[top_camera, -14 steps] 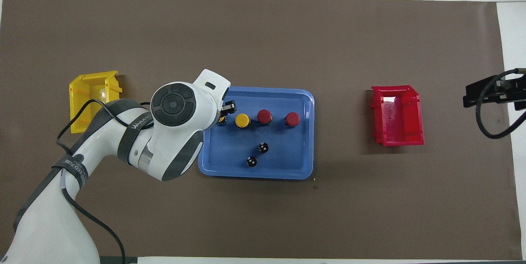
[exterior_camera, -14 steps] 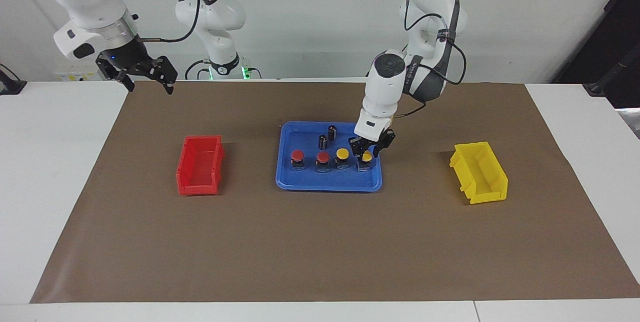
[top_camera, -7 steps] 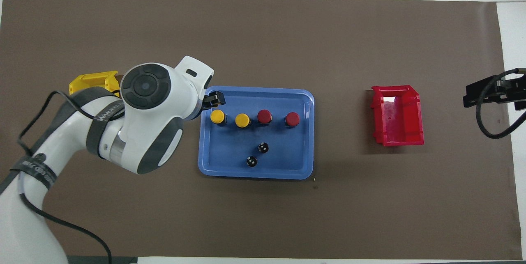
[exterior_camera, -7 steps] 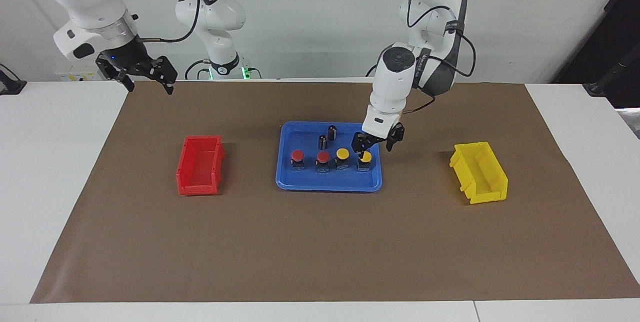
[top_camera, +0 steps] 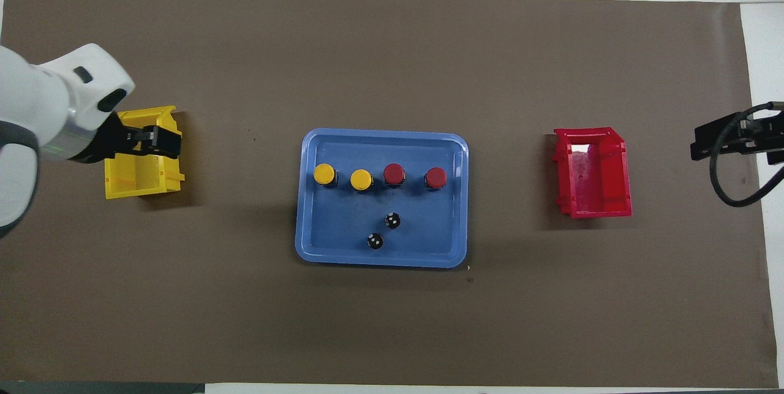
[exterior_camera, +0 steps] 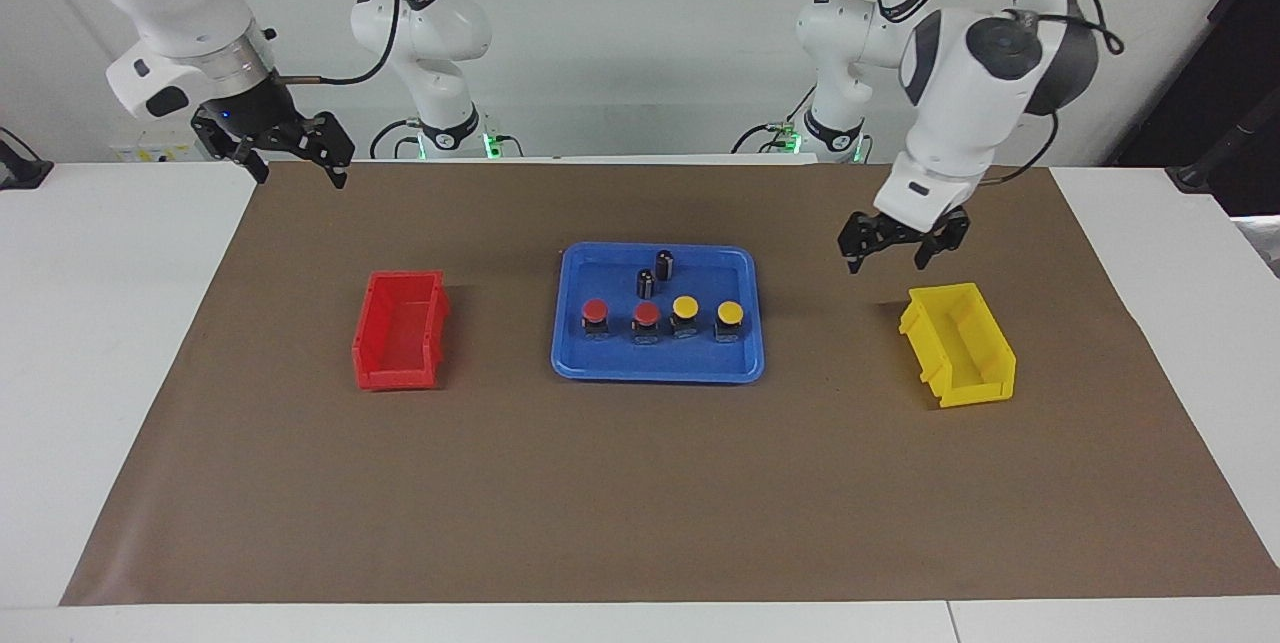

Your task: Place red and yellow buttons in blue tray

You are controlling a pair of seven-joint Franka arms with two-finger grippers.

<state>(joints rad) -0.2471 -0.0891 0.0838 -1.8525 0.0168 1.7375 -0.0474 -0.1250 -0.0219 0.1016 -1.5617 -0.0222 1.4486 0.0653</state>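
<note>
A: Four buttons in tray (exterior_camera: 655, 366), looks done. Near robots 2 dark cylinders (exterior_camera: 655, 274), then the row: 2 red (exterior_camera: 620, 311), 2 yellow (exterior_camera: 707, 309), upright, round caps, black bases.

B: Grippers?

A: Left gripper (exterior_camera: 897, 245) empty, jaws apart, above yellow bin (exterior_camera: 958, 344). Right gripper (exterior_camera: 290, 151) waits at mat's edge, jaws apart, empty.

A: What sits in the flat rectangular blue plastic tray (exterior_camera: 657, 368)?

B: Four round-capped red and yellow push-buttons (exterior_camera: 662, 317) in a row; two dark capless cylinders (exterior_camera: 655, 273) nearer the robots.

A: And the grippers?

B: Left gripper (exterior_camera: 898, 244), fingers spread, empty, raised toward the left arm's end from the tray; right gripper (exterior_camera: 290, 155) waits, raised toward the right arm's end.
</note>
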